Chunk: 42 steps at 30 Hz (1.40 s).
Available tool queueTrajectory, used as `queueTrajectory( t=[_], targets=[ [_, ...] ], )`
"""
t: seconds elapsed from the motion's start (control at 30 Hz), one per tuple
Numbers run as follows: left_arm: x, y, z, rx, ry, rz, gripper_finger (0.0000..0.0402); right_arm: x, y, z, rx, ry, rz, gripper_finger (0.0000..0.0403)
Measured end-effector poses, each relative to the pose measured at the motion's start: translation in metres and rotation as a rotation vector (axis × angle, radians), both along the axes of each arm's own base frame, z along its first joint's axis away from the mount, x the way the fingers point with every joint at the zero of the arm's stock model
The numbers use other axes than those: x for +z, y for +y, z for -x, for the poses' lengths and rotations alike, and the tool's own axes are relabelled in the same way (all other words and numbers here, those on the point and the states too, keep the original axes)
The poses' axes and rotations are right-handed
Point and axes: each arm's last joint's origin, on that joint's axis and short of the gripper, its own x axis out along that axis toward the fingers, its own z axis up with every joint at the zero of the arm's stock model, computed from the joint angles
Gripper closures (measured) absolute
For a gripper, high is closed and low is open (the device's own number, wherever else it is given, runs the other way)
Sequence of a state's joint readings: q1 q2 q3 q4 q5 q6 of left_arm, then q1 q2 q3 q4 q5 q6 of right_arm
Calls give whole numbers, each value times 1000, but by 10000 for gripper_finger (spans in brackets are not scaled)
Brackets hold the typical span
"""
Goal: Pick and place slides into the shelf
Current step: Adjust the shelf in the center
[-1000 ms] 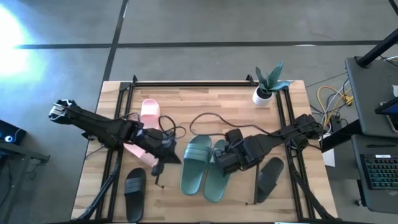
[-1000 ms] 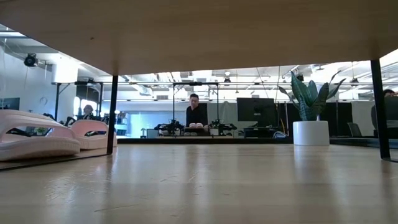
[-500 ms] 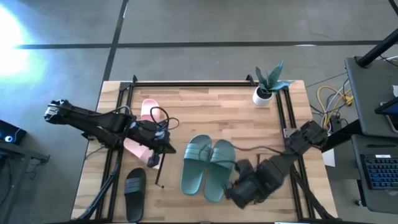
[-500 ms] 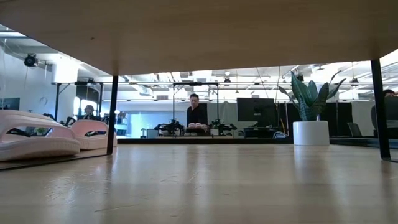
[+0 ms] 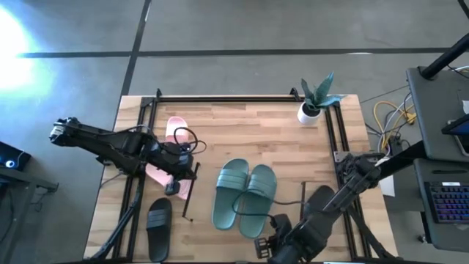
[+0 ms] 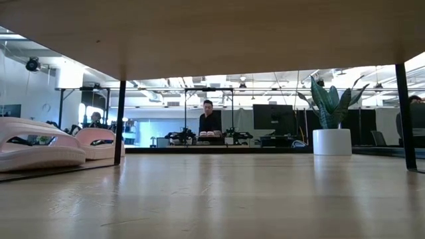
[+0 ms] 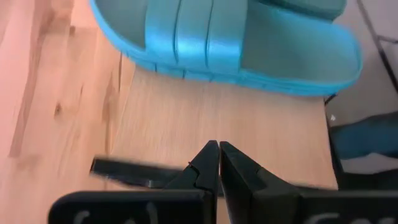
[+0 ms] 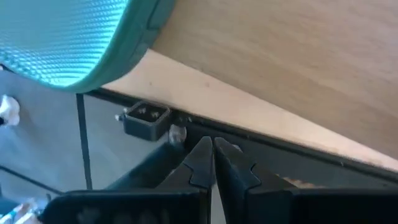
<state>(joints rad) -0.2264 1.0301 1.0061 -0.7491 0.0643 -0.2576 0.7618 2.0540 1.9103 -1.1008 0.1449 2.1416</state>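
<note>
Wood surface: light-wood bench [image 5: 242, 128] with thin black frames along its edges, seen from above; the far half is mostly bare board.
Teal pair: two teal-green slides [image 5: 244, 198] lie side by side and touching at the middle of the bench, toes toward the far edge; one also fills the left wrist view [image 7: 230, 43].
Pink pair: two pale pink slides [image 5: 174, 132] on the left part, one toward the far side, the other partly under the left arm; in the low view both sit at the left edge [image 6: 40, 149], beside a black upright.
Black slide, left: one black slide [image 5: 158, 218] near the front left corner, close to the near edge, apart from the others.
Black slide, right: dark shape at the front right, mostly hidden by the right arm; cannot tell its lie.
Left pincer [image 5: 176, 187]: fingers pressed together, empty, over the near end of the pink slide, with bare board between it and the teal pair; in its wrist view [image 7: 217, 163] the tips meet.
Right pincer [image 5: 262, 248]: fingers pressed together, empty, at the near edge of the bench just past the teal slides; its wrist view [image 8: 210, 160] looks at the board's rim and black frame.
Plant: potted plant [image 5: 314, 99] in a white pot at the far right corner.
Room behind: a person [image 6: 208, 119] stands far off.
</note>
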Motion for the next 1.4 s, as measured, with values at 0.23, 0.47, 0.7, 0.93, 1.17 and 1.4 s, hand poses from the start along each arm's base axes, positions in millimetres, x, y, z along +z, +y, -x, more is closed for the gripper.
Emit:
queueTrajectory(
  t=[0.23,0.47,0.7,0.93,1.17,1.4],
  targets=[
    [3,3,14,18,26,12,402,-9,-11,4,-55,44,171,392],
    [-18,4,19,42,145,5,402,-10,-27,0,-66,73,261,392],
    [-48,4,19,67,192,38,402,-13,-55,-7,-101,158,377,392],
    [-55,3,15,67,151,48,402,-6,-74,-11,-124,174,448,392],
    [-55,5,7,66,95,31,402,-3,-93,-16,-110,210,506,392],
    [-56,12,6,77,90,-12,402,9,-86,-15,-49,175,459,392]
  ],
)
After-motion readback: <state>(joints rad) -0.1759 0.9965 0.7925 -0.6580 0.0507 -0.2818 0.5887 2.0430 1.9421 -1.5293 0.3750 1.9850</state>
